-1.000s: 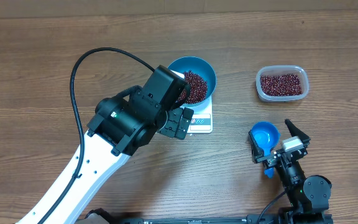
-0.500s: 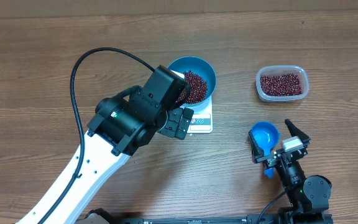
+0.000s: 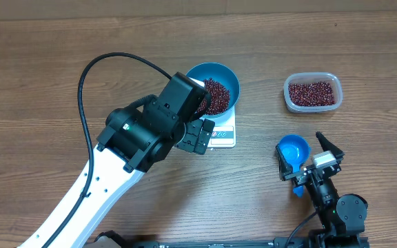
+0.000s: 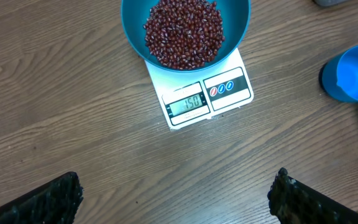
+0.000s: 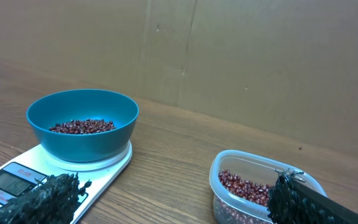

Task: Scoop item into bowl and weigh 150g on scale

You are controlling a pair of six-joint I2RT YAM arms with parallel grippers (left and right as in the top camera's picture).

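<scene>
step: checking weight | beans (image 4: 184,31) are lying in bowl (image 4: 236,28) on scale (image 4: 241,93), mid-table toward far edge, display reading 150 | left gripper (image 4: 176,202) and right gripper (image 5: 179,202) are gaping, empty | advice: keeping both arms off the scale

White arm (image 3: 95,189), black, perhaps ridged jaws

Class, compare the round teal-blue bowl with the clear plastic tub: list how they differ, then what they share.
The round teal-blue bowl is opaque; the clear rounded-rectangular plastic tub is see-through. The bowl sits on the small white square scale; the tub rests directly on the wooden table. Both hold small dark red-brown beans.
</scene>
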